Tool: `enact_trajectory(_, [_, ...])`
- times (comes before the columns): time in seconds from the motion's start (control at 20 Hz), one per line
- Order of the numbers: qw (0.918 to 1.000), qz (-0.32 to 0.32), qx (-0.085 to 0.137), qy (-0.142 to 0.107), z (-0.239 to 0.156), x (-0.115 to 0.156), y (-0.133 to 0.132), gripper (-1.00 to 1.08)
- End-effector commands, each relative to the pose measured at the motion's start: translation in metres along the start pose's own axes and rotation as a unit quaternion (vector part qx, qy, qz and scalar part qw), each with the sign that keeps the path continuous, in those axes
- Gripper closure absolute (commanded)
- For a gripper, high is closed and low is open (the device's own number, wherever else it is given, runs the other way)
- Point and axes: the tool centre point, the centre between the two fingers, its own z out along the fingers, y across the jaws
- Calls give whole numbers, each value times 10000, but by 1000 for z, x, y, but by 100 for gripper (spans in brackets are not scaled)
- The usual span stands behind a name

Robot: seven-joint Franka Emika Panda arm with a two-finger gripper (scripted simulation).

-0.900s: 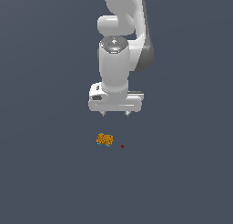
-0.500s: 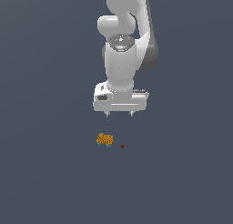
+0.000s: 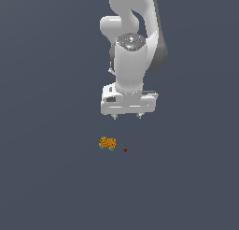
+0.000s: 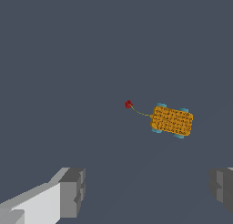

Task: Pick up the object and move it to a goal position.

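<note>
Object [image 3: 107,143] lies on the dark grey floor [image 3: 46,177], apart from the gripper [image 3: 127,116] hanging above it.
Orange-yellow with dark speckles and 4 teal corner bits, it sits just beside a tiny red dot [image 3: 125,150], which is on the exterior view's right; the wrist view shows a thin line joining the 2. The gripper's fingers [image 4: 73,191] stand wide apart, holding nothing.
</note>
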Motion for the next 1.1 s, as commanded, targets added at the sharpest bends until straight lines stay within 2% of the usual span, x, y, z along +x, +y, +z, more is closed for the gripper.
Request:
enact_trajectory(0.0, [10000, -60, -4, -6, 1, 0, 1, -92])
enact_trajectory(0.35, [9988, -484, -24, -33, 9, 3, 5, -92])
enact_trajectory(0.6, [9951, -981, -41, -68, 19, 6, 10, -92])
enact_trajectory(0.8, [9888, -1486, -52, -104, 29, 9, 15, -92])
enact_trajectory(1.05, [9769, -2133, -55, -150, 42, 13, 21, -92])
